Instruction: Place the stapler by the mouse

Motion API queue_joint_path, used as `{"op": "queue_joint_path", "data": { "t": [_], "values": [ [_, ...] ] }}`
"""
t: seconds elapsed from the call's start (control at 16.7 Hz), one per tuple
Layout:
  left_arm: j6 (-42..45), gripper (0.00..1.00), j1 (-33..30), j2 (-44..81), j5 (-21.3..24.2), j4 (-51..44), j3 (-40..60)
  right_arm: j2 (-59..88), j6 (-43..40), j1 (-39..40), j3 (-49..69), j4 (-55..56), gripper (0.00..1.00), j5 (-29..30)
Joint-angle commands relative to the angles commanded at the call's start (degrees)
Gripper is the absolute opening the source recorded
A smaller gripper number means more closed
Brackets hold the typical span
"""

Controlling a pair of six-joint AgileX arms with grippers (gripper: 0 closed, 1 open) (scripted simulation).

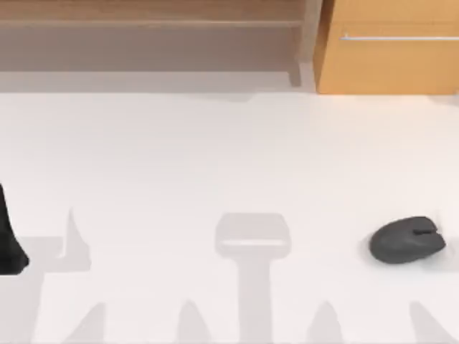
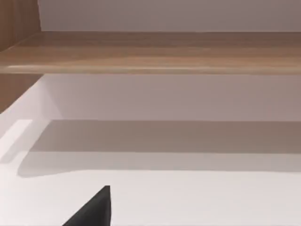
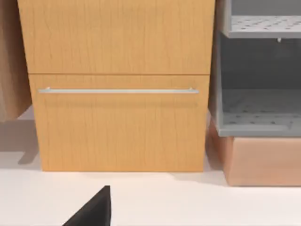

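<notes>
A white table (image 1: 215, 143) carries a dark grey, rounded mouse (image 1: 407, 241) near its front right corner, scroll wheel on top. The stapler (image 1: 252, 244) is not to be seen; the faint, slim whitish bar near the middle of the front edge is only a lit gap in a shadow. Behind the back edge stand a wooden drawer cabinet (image 1: 391, 57) and a low shelf (image 1: 150, 25). The left arm (image 1: 8, 240) sits at the left edge. A dark tip marks the left gripper (image 2: 91, 212) and the right gripper (image 3: 91, 212); whether either is open or closed cannot be told.

Black arm part (image 1: 10, 240) cut off by top view's left edge; gripper fingers out of frame, state unreadable. Black finger tip (image 2: 94, 209) cut by left wrist picture's lower edge. Same dark tip (image 3: 94, 209) cropped in right wrist picture.
</notes>
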Motion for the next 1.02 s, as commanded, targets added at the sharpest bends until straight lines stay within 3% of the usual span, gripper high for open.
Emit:
{"op": "queue_joint_path", "data": {
  "t": [0.42,1.02],
  "values": [
    [0.0,1.0,0.0,0.0,0.0,0.0,0.0,9.3,1.8,-2.4,6.4,-7.4,1.0,0.0],
    [0.0,1.0,0.0,0.0,0.0,0.0,0.0,57.4,9.3,-12.7,33.3,-38.4,1.0,-0.1]
  ]
}}
